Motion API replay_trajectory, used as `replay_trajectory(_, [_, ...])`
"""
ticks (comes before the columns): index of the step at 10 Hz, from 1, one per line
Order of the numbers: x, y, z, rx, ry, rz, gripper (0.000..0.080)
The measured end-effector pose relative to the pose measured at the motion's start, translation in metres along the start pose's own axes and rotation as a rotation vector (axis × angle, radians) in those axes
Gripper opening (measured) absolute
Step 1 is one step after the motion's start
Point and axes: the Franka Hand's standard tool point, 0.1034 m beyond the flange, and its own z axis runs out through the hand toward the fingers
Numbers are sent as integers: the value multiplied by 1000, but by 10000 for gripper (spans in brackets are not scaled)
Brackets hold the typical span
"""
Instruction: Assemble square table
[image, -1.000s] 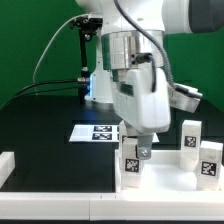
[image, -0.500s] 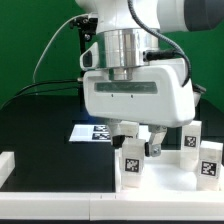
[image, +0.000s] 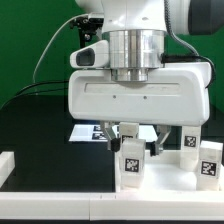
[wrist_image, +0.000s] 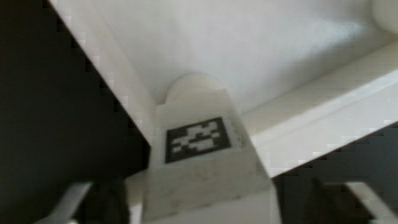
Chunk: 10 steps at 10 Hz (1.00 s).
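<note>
Since the earlier frames the arm's wrist has turned, its broad face now square to the camera. The gripper (image: 131, 139) straddles an upright leg (image: 131, 163) on the tabletop (image: 165, 178) at the counter's front edge, fingers (wrist_image: 71, 203) spread, gripping nothing. The step looks like seating this leg; next, closing on it.
</note>
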Motion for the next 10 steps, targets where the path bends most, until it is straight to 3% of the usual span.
replay_trajectory(1, [0, 0, 0, 1, -1, 33, 349])
replay_trajectory(2, [0, 1, 0, 0, -1, 141, 285])
replay_trajectory(5, [-1, 2, 1, -21, -6, 626, 285])
replay_trajectory(7, [-2, 4, 2, 20, -67, 1087, 285])
replay_trajectory(10, [-1, 4, 1, 20, -84, 1176, 285])
